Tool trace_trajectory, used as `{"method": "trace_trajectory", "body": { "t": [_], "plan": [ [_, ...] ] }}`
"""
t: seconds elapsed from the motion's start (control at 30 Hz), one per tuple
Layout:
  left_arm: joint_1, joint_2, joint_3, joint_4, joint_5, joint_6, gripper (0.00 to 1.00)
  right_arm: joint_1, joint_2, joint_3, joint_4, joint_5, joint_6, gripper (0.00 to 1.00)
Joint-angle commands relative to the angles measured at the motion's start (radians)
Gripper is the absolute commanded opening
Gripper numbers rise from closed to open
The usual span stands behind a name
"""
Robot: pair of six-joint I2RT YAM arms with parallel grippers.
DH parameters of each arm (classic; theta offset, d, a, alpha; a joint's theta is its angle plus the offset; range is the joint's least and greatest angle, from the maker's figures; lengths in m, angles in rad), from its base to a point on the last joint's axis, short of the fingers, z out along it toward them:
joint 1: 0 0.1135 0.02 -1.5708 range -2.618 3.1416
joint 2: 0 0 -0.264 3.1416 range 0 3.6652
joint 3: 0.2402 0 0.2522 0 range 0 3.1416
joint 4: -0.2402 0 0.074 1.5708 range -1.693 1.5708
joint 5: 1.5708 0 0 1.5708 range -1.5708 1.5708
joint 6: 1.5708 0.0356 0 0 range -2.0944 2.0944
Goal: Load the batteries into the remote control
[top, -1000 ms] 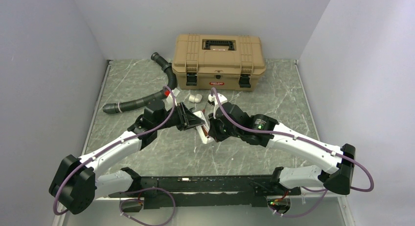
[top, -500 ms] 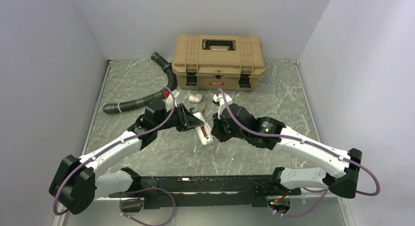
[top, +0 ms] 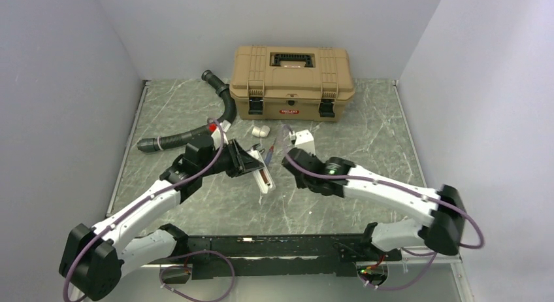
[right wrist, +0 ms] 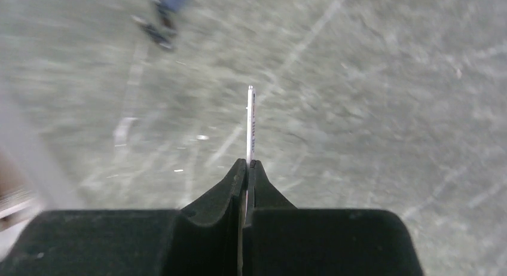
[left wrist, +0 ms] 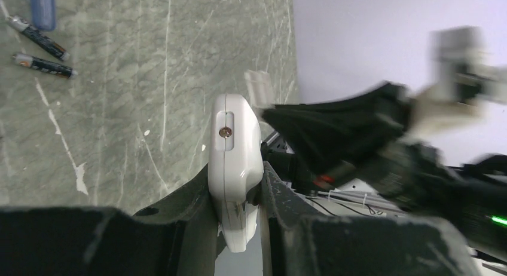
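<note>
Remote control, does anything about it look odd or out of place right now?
Yes: the remote control, clamped in the left gripper, shows what looks like an open compartment, while two batteries lie loose on the table.

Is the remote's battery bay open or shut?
Open: top view shows a bare brownish recess in the remote; the right jaws pinch a thin plate, likely its cover.

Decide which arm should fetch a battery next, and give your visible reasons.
Right, probably. The left arm's jaws clamp the remote control. The right's pinch only a thin flat piece, easily set down, and the batteries lie loose on the table.
</note>
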Motion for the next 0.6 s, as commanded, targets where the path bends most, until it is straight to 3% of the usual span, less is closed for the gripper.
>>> {"method": "trace_trajectory", "body": {
  "t": [0.0,0.3,0.57],
  "plan": [
    [0.024,-0.082,0.056,-0.101,-0.034,0.066,0.0,-0.016,0.14,-0.048,-0.092,0.145,0.111,0.0],
    [0.115,-0.183,0.008,-0.165,0.002,0.094,0.0,-0.022,0.406,-0.027,-0.113,0.201,0.155,0.0],
    [0.207,-0.245,-0.028,-0.23,0.021,0.126,0.0,-0.023,0.482,-0.047,-0.095,0.194,0.157,0.0]
  ]
}}
